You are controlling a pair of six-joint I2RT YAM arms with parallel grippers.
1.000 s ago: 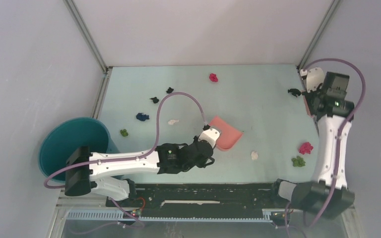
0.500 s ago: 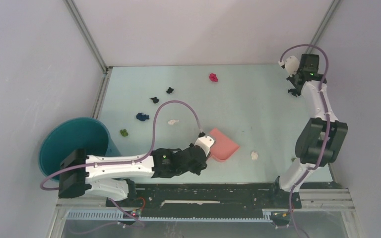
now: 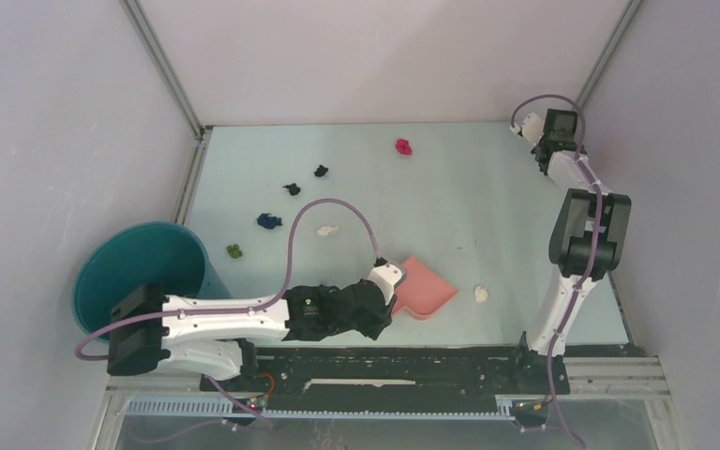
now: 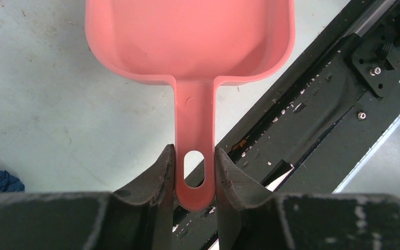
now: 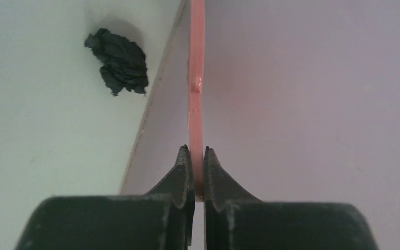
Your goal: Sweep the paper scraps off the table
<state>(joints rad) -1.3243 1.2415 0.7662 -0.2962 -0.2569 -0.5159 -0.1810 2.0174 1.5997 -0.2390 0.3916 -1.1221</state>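
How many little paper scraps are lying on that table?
8 seen: magenta at the back; two black, blue, white and green at left; white beside the dustpan; black near the right wall. The right arm may hide more.

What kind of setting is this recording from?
Probably a lab test cell: plain grey panels wall in a mint table, two arms are bolted at its near edge, and paper scraps lie scattered, with a dustpan and bucket.
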